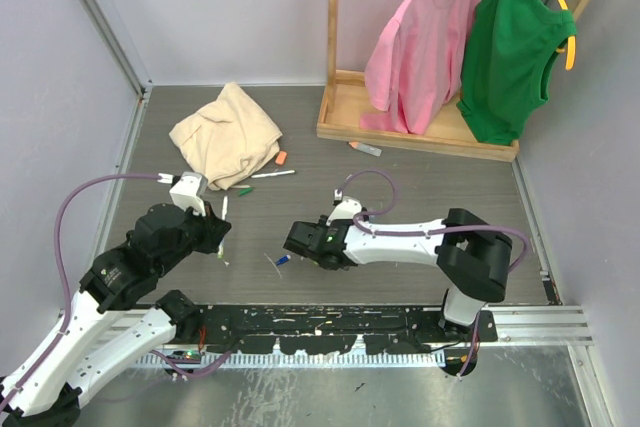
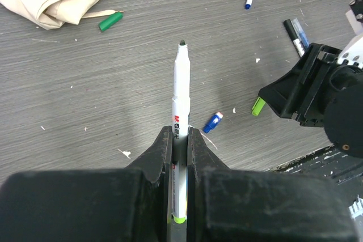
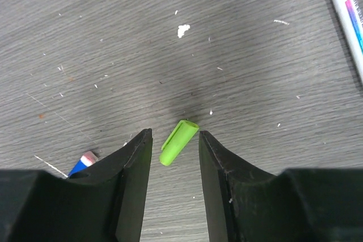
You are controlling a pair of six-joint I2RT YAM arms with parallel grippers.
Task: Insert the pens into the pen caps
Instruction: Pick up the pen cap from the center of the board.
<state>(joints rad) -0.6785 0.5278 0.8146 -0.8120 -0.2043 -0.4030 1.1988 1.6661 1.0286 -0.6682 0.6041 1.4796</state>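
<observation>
At near centre: L gripper [image 2: 180,134] pinches pen [image 2: 181,83] (tip outward); R gripper [image 3: 174,134], spread, straddles lime cap [image 3: 179,140]. Next, probably: close, lift.

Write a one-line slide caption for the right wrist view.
Open right gripper straddles a lime-green pen cap lying on the grey table.

One high fixed camera and two lower wrist cameras, all on one bench.

The top external camera looks down and forward from above the near edge of the bench [image 1: 420,197], far enough off to take in both arms and the far wall. The left wrist camera sits well above the bench behind the left claw [image 2: 180,137], facing along its white pen [image 2: 181,83] toward the far edge. The right wrist camera looks steeply down past the right claw [image 3: 174,134], very near the bench. Both wrist views share the lime cap [image 3: 178,141] and the blue cap [image 2: 212,122].
</observation>
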